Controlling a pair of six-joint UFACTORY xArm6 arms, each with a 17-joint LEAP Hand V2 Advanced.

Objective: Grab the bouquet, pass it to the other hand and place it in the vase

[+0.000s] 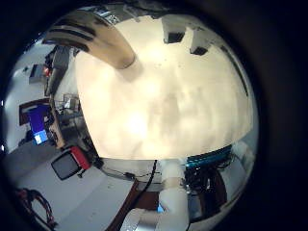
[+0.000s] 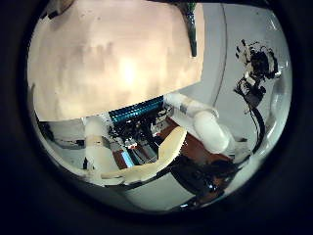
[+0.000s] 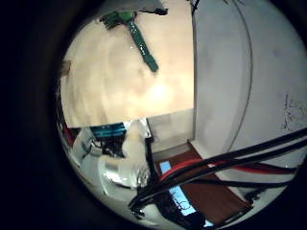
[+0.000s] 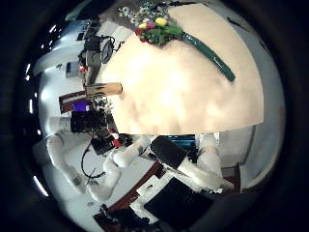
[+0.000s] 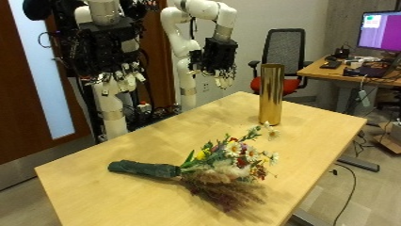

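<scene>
The bouquet lies flat on the wooden table, its mixed flowers pointing toward the vase and its teal-wrapped stem toward the near end. A tall gold vase stands upright at the table's far side. My right hand hangs open above and behind the table's near end, holding nothing. Farther back, my left hand hangs open beside the vase, also empty. The right thumb side palm view shows the bouquet and the vase. In the left little finger side palm view the vase is close.
An office chair stands behind the vase. Beyond it is a desk with a monitor. The table's edge runs close past the flower heads on the side away from the arms.
</scene>
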